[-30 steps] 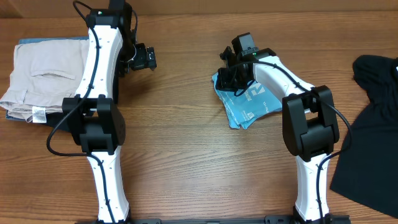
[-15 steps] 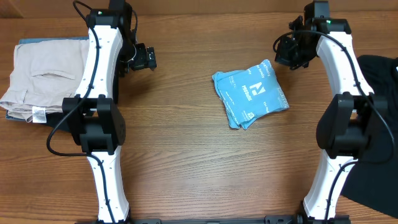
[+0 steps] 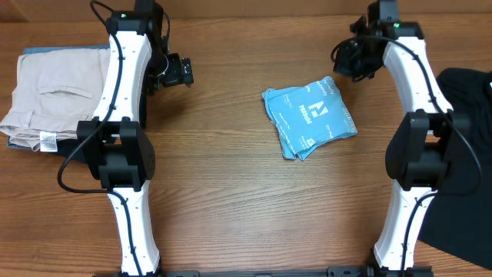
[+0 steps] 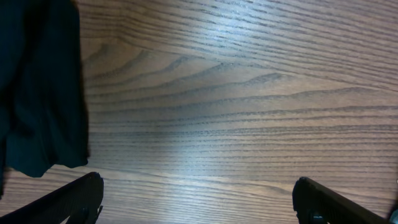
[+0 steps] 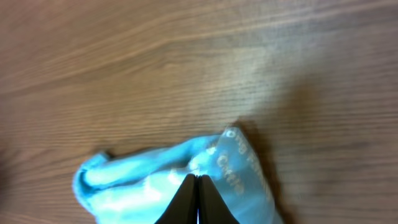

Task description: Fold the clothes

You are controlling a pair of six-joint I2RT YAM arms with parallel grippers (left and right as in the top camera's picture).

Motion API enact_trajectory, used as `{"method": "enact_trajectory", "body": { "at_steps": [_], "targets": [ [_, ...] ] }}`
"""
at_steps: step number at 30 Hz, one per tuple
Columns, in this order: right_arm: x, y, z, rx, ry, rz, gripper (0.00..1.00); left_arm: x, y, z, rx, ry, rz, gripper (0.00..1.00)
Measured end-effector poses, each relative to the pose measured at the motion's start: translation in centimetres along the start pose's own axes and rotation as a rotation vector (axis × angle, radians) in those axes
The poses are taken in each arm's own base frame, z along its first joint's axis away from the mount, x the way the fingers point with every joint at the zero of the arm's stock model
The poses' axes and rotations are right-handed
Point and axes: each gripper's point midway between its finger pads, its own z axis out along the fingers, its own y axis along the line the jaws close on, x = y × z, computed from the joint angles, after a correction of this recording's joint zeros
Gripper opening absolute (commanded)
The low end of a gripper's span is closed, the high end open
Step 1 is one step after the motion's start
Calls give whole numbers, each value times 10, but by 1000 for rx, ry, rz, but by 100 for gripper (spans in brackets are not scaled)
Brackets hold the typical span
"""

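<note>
The light blue T-shirt (image 3: 310, 117) lies folded into a small packet at the middle of the table, white logo up. It also shows in the right wrist view (image 5: 155, 180), blurred, below the fingers. My right gripper (image 3: 347, 60) is shut and empty, raised behind and to the right of the shirt; its fingertips (image 5: 197, 178) are pressed together. My left gripper (image 3: 184, 73) is open and empty at the back left, far from the shirt. Its fingers (image 4: 199, 199) spread wide over bare wood.
Beige trousers (image 3: 54, 96) lie folded on the far left. A black garment (image 3: 461, 154) lies spread at the right edge. A dark shape (image 4: 37, 93) fills the left of the left wrist view.
My right gripper has left the folded shirt and moved up to the back right, then slightly left. The shirt stays flat on the table. The left arm has not moved.
</note>
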Motion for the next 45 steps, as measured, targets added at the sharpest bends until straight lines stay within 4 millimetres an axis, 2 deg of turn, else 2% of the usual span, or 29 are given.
{"method": "enact_trajectory", "body": {
  "at_steps": [2,4,7,12,14,17,19,22,23,24,25,26,27,28,29,30,31,33,34,37,39,40,42,45],
  "targets": [
    [21,4,-27,17,71,27,4,0,0,0,0,1,0,100],
    [49,0,-42,45,169,66,4,0,0,0,0,0,0,100],
    [75,-15,-44,104,273,109,4,0,0,0,0,0,0,100],
    [114,-39,-17,163,398,144,4,0,0,0,0,0,0,100],
    [127,-54,3,193,417,147,4,0,0,0,0,-1,0,100],
    [135,-72,30,225,388,132,4,0,0,0,0,-1,0,100],
    [137,-70,31,214,389,131,4,0,0,0,0,0,0,100],
    [133,-56,22,147,404,119,5,0,0,0,0,0,0,100],
    [122,-46,10,122,385,112,9,0,0,0,0,0,0,100],
    [106,-36,-6,102,343,96,18,0,0,0,0,0,0,100],
    [95,-30,-22,99,309,86,32,0,0,0,0,0,0,100],
    [80,-28,-44,117,256,73,52,-8,-2,0,8,-34,3,100],
    [69,-32,-66,158,203,82,75,-20,-5,-1,20,-80,7,100],
    [61,-44,-84,213,160,99,90,-34,-9,-3,34,-141,14,100],
    [56,-54,-93,249,133,122,95,-42,-11,-4,45,-172,17,100],
    [52,-73,-103,301,109,153,100,-44,-13,-5,55,-178,19,100],
    [51,-90,-109,332,98,190,100,-43,-19,-5,87,-176,22,100],
    [49,-106,-115,361,87,222,100,-41,-36,-7,187,-159,34,100],
    [49,-124,-122,389,74,262,100,-39,-56,-12,294,-151,52,100],
    [45,-140,-129,409,50,294,100,-31,-105,-20,443,-143,128,100],
    [43,-142,-129,411,39,294,100,-8,-155,-19,483,-120,225,100],
    [43,-142,-129,411,39,294,100,14,-192,-17,487,-107,294,100],
    [42,-142,-129,411,38,293,100,31,-227,-14,461,-130,352,100],
    [42,-142,-129,412,39,294,100,71,-291,-1,386,-190,485,100]
  ]
}}
